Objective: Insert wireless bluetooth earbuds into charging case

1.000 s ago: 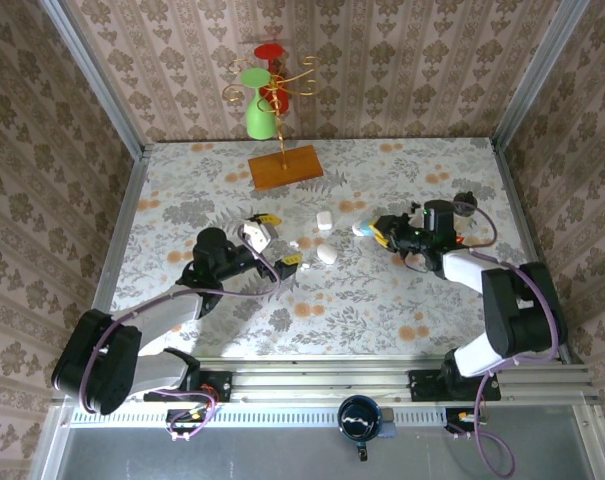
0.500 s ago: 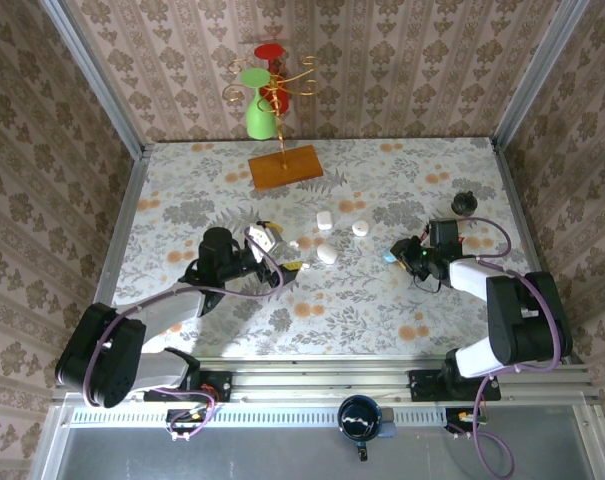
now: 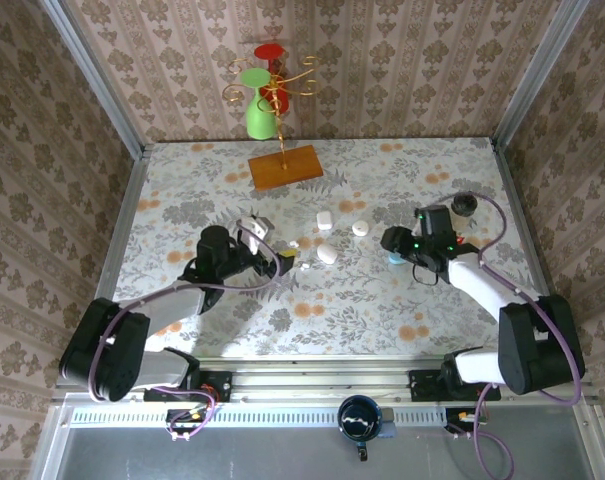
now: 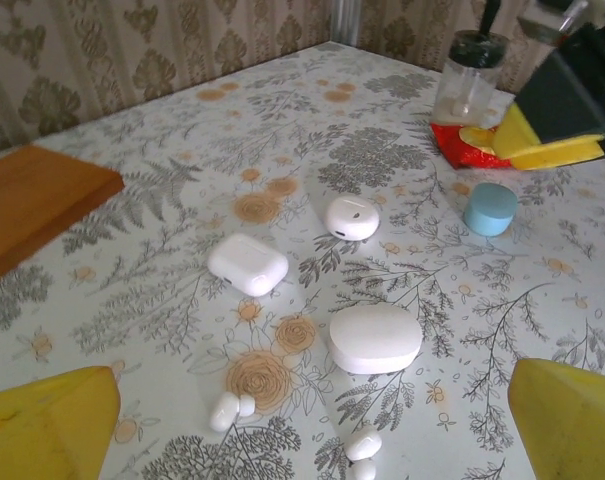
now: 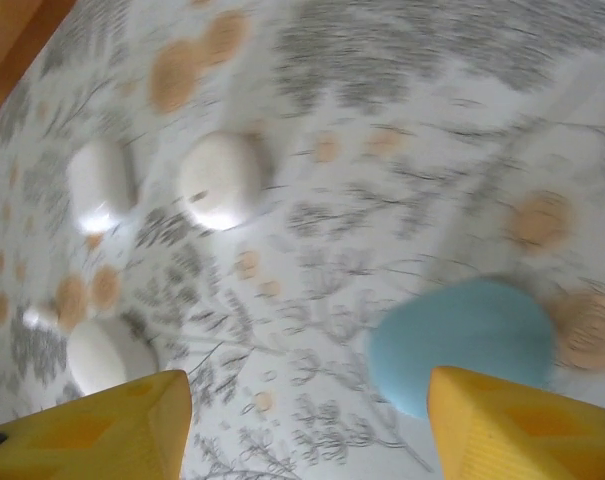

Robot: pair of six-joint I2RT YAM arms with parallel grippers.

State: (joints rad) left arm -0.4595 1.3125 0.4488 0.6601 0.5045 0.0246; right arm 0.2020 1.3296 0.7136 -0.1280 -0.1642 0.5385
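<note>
left wrist view resolves earbuds (image 4: 229, 408); right wrist view, blue case (image 5: 462, 345).

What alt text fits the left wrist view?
Three white charging cases sit on a floral table, with white earbuds loose nearer the camera. The open left pincer frames the bottom corners with yellow fingers; a pale blue case lies far right.

Bright, even light; blurred right-wrist view
</note>
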